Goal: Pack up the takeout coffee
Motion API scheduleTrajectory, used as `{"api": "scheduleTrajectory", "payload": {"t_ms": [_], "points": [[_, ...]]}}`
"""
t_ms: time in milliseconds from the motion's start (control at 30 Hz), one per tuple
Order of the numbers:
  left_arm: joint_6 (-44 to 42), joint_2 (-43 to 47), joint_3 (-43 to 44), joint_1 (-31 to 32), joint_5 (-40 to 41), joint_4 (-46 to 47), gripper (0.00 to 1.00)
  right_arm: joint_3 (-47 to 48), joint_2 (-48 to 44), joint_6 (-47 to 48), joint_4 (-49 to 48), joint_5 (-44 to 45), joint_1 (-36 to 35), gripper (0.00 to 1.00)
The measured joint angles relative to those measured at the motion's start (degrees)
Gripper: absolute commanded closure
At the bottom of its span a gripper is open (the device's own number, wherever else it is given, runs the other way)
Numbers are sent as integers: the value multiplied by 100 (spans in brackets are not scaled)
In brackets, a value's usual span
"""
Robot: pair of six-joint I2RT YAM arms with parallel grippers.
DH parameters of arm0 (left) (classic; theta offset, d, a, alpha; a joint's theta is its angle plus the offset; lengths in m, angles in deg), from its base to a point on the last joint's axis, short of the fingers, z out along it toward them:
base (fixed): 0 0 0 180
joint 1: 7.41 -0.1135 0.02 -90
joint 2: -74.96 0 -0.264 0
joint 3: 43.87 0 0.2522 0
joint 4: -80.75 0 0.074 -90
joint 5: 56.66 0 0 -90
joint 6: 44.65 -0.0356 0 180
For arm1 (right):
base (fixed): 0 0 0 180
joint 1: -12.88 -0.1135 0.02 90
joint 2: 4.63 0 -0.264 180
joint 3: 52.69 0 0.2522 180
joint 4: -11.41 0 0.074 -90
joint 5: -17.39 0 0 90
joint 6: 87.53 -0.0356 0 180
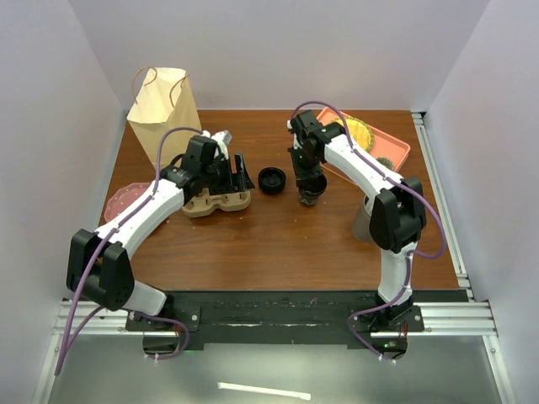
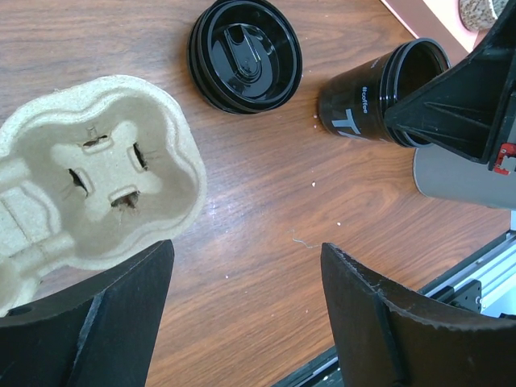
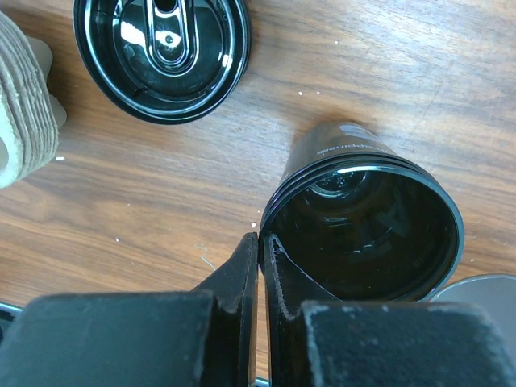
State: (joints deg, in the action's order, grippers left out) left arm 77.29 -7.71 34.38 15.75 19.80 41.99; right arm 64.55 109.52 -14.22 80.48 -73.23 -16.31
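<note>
The takeout coffee cup [image 1: 311,194] is small and black with white lettering, and its top is open. It stands mid-table and shows in the left wrist view [image 2: 367,95] and the right wrist view [image 3: 367,218]. Its round black lid [image 1: 271,180] lies apart on the wood to the cup's left, seen in both wrist views [image 2: 245,55] [image 3: 161,52]. My right gripper [image 3: 262,239] is shut on the cup's near rim, one finger inside and one outside. My left gripper [image 2: 246,278] is open and empty above bare wood beside the tan pulp carrier [image 2: 89,173]. A second black cup shows, nested with the first.
The carrier [image 1: 217,202] sits left of centre under my left arm. A brown paper bag [image 1: 162,105] stands at the back left. An orange tray [image 1: 375,143] lies at the back right. A grey cup [image 1: 364,220] stands by my right arm. A pink plate [image 1: 122,200] lies at the left edge.
</note>
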Motion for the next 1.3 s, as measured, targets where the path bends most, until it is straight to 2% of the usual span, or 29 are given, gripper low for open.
{"api": "scheduleTrajectory", "payload": {"t_ms": [600, 933, 1300], "points": [[2, -92, 0, 0, -109, 50, 22, 48, -2, -387, 197, 564, -7, 100], [2, -94, 0, 0, -109, 55, 22, 420, 2, -577, 444, 728, -17, 100], [0, -94, 0, 0, -107, 52, 22, 879, 195, -597, 907, 1311, -190, 100]]}}
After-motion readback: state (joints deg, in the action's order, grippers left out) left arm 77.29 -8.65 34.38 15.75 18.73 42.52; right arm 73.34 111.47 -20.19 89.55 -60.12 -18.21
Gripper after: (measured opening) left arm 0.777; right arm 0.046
